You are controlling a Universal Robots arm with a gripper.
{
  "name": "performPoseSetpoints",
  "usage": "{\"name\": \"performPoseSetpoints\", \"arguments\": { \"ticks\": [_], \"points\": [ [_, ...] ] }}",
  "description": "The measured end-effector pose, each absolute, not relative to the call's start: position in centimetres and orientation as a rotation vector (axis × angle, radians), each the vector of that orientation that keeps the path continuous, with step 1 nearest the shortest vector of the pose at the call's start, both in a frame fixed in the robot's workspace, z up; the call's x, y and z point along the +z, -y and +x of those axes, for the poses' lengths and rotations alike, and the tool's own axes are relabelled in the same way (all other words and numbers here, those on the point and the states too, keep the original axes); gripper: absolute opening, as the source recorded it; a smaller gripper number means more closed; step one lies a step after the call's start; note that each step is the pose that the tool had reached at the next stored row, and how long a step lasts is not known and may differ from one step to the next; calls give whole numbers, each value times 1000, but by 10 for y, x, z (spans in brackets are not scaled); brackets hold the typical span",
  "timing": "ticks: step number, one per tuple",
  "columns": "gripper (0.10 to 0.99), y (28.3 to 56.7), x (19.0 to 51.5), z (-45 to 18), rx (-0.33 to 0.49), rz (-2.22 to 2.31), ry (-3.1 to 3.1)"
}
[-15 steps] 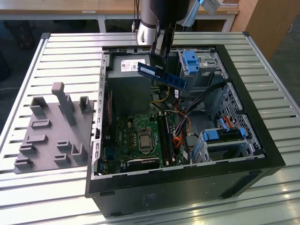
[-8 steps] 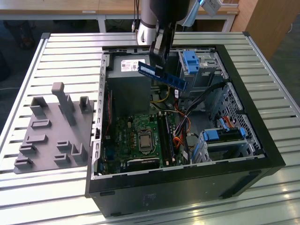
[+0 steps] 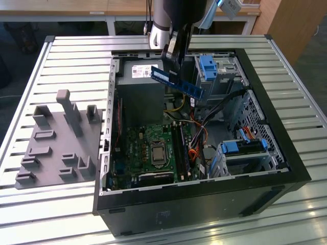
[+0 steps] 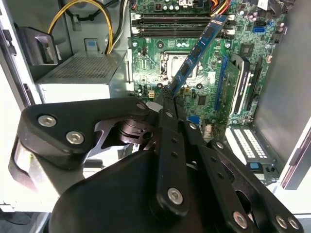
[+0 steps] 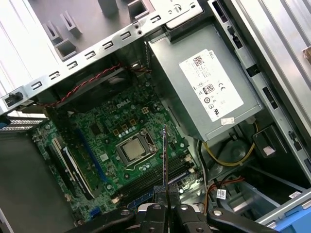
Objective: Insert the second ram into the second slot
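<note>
The case (image 3: 278, 138) lies open upward, so the motherboard (image 3: 135, 148) can be reached freely from above. The gripper (image 3: 171, 65), clamped on the second ram (image 3: 177, 81), hangs over the far part of the opening, apart from everything beneath it. The memory slots (image 3: 180, 145) have flat board and the low processor socket (image 3: 156, 153) on the exterior view's left. On the exterior view's right, cables (image 3: 198, 133) crowd just beside them, and past those a drive cage (image 3: 244, 153) rises. The power supply box (image 3: 140, 97) stands taller at the board's far end. The grey fixture (image 3: 56, 140) sits well apart on the table (image 3: 76, 56), outside the case.
</note>
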State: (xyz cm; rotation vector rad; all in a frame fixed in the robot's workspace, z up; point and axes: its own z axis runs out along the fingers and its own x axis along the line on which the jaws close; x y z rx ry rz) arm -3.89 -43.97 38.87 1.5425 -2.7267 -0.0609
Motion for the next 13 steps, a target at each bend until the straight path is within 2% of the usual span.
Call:
{"name": "performPoseSetpoints", "arguments": {
  "ticks": [13],
  "points": [
    [129,440,389,-39,-61,1425,2792]
  ]
}}
